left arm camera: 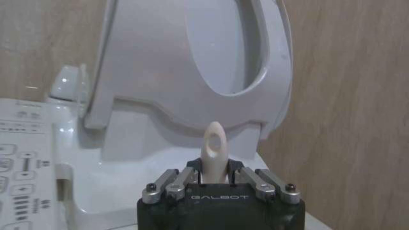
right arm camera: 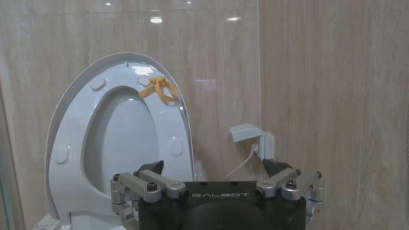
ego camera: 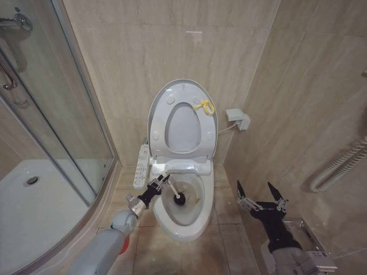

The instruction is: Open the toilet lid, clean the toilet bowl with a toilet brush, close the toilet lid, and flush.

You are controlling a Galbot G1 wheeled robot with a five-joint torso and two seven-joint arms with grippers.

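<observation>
The left gripper (ego camera: 160,182) is down over the toilet bowl (ego camera: 189,223), jaws closed tight on the toilet brush (ego camera: 174,193). The thin white handle runs from the clamp toward four o'clock, and the dark head sits low inside the basin against the brown staining. That handle looks light and stiff but smooth, so I'd judge it could twist in the grip under scrubbing pressure; the hold is high on the stick, near its eyelet end (left arm camera: 215,143) (which pokes up between the fingers in the left wrist view). The toilet lid (ego camera: 162,101) stands upright against the wall at twelve o'clock from the bowl, seat raised with it, the yellow loop (ego camera: 204,106) hanging at its upper edge. That loop seems the natural place to catch it for closing; the plastic itself looks slick. The right gripper (ego camera: 261,194) waits at three o'clock beside the bowl, jaws spread wide, holding nothing. Count: one brush, one lid, one bowl, two grippers.
</observation>
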